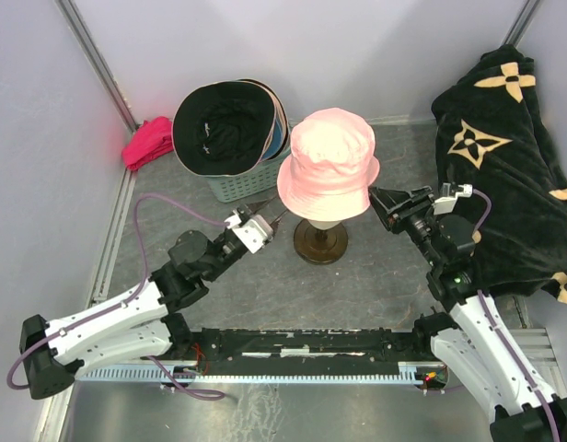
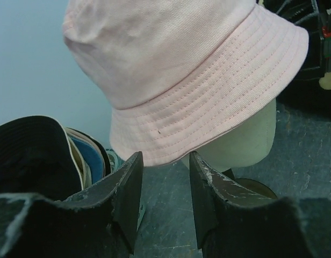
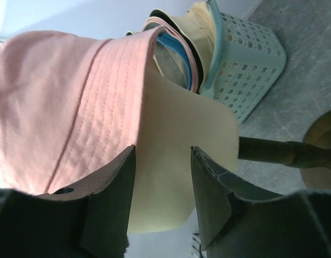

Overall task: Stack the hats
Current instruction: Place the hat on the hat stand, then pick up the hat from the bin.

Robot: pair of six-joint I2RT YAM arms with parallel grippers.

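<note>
Top external view, from the left: the other hats sit nested in the basket (image 1: 230,189), up and left of centre, a black hat (image 1: 224,124) uppermost with its inside showing. Next, your left gripper (image 1: 277,217) stands with jaws apart and empty, just beside the pink hat (image 1: 328,161), which sits at centre frame on the head form (image 2: 246,141). Right of it, your right gripper (image 1: 376,195) is likewise parted and holds nothing, at the opposite edge of the brim. Expect the pink hat to be light, soft and floppy. Its stitched brim looks like the firmest part, so pinch there on both sides and lift evenly, or it may sag or snag on the form.
</note>
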